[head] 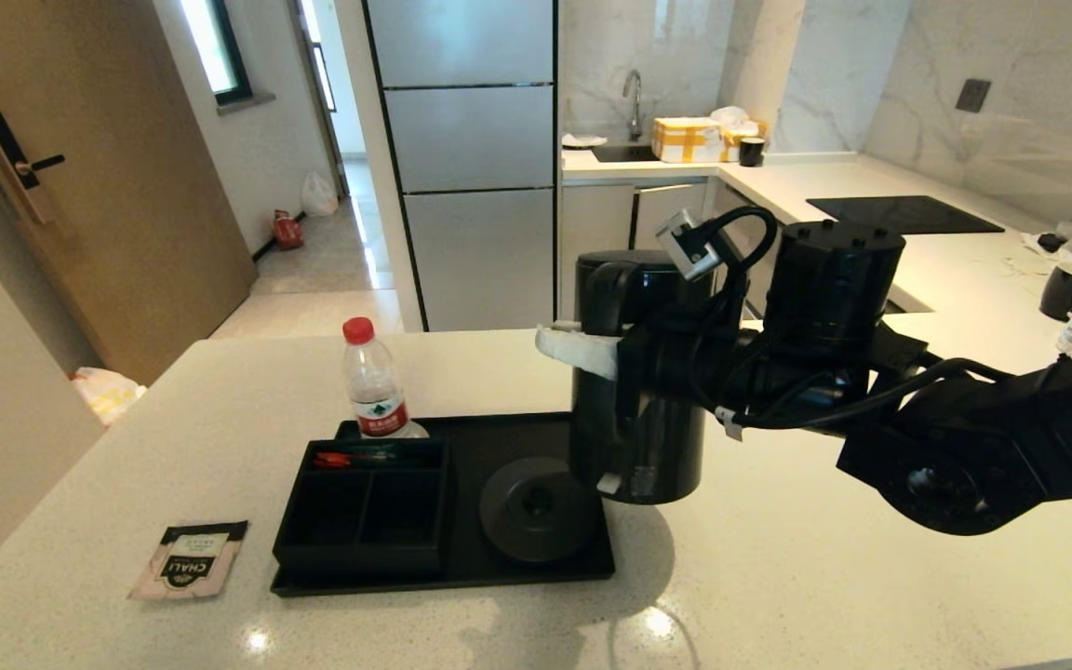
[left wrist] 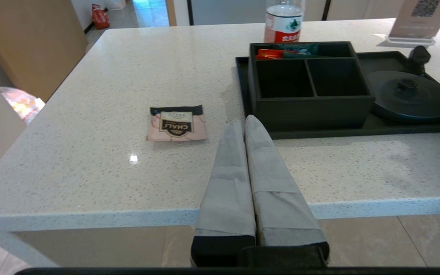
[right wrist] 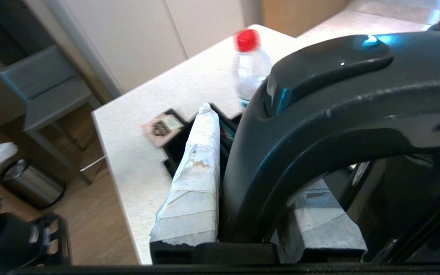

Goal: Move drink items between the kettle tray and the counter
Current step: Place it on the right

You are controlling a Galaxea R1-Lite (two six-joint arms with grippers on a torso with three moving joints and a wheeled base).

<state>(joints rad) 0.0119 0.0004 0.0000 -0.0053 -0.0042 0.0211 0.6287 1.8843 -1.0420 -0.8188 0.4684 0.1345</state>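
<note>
Fingertips [left wrist: 243, 130] of the left tool [left wrist: 245, 124], pressed together above the counter [left wrist: 90, 76], appear only in its wrist view, facing the CHALI sachet [left wrist: 177, 123] beside the tray [left wrist: 395, 130], while farther off the right tool [right wrist: 243, 172] clamps the kettle [head: 638, 372] handle, its base edge overlapping the tray rim

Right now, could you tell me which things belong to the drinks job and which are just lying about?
Job: tall matte black kettle, held by right gripper; CHALI tea sachet; flat black tray; speckled beige counter.
Lying about: red-capped clear water bottle; yellow boxes.
</note>
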